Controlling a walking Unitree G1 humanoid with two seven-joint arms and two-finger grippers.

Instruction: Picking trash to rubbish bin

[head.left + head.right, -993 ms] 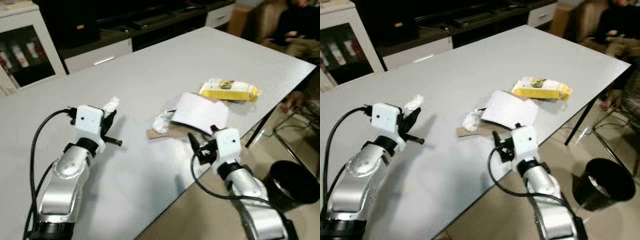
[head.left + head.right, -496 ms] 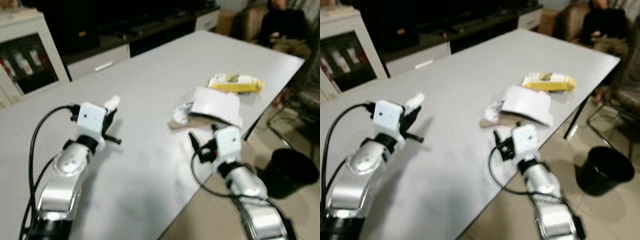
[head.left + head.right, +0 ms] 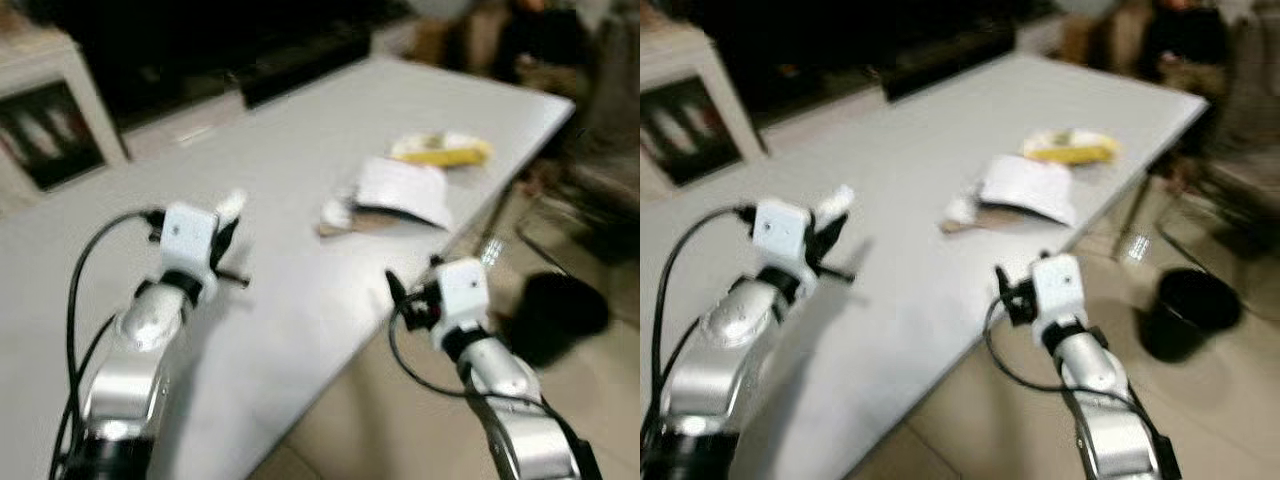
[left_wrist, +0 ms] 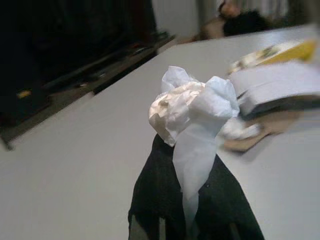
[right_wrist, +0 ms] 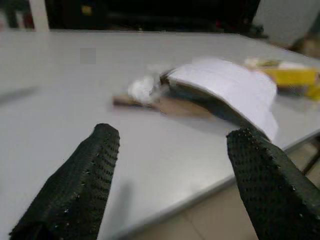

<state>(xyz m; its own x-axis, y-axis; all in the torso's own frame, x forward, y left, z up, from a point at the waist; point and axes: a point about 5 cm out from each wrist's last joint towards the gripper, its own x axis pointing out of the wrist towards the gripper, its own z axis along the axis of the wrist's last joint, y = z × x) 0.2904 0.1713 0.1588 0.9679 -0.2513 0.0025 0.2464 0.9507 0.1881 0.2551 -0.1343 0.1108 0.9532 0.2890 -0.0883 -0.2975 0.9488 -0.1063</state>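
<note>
My left gripper is shut on a crumpled white tissue, held up above the grey table; its black fingers pinch the wad from below. My right gripper is open with nothing between its fingers, just off the table's near edge, above the floor. Ahead of it on the table lie a white folded paper, a brown card strip, a small white wad and a yellow packet. A black rubbish bin stands on the floor to the right.
A person sits in a chair beyond the table's far right corner. A dark TV unit and a white cabinet stand behind the table. Table legs rise near the bin. The pictures are blurred.
The whole picture has shifted and blurred, so the camera has moved. The table edge now lies farther from my right gripper. The tissue stays in my left gripper.
</note>
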